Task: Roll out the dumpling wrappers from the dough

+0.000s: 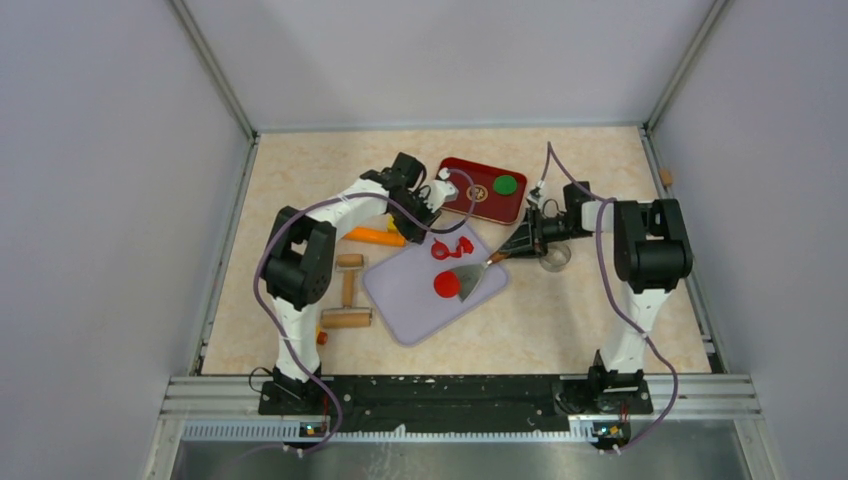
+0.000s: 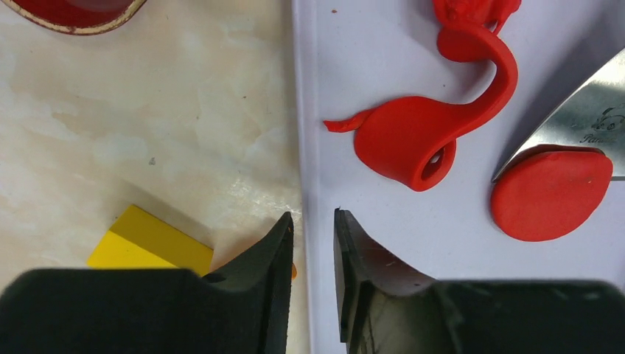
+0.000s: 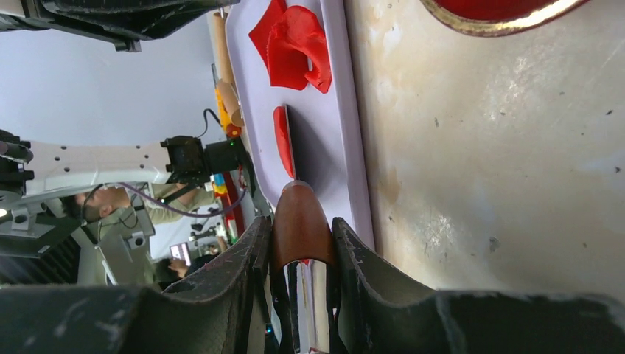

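Left pincer point(image 2: 313, 221): fingers slightly spread, narrow gap, nothing between them. It hangs over the edge of the lilac board point(image 1: 420, 300); in the left wrist view one finger is over the board and the other over the counter point(image 1: 560, 320).

Right pincer point(image 3: 301, 221): pinching the brown handle of a spatula point(image 1: 478, 272), pressed on both sides. The handle reaches in from the right and the metal blade lies low on the board.

Wrapper point(image 2: 549, 193): one flat round red disc on the board, near its middle. Its rim lies over the blade's edge on one side, so they touch. From the right wrist the disc shows edge-on, right against the blade.

Dough scraps point(image 2: 420, 140): curly red strips, one rolled into a loop, on the board near its far corner. They lie apart from the wrapper, between it and the left pincer.

Red tray point(image 1: 500, 208): on the counter beyond the board, with a green disc point(image 1: 505, 184) inside near its right end.

Left of the board: wooden rollers point(image 1: 346, 318) and an orange stick point(image 1: 375, 237) on the counter. A yellow flat piece point(image 2: 151, 243) lies just beside the left pincer, off the board. A clear cup point(image 1: 553, 260) stands on the counter under the right arm.
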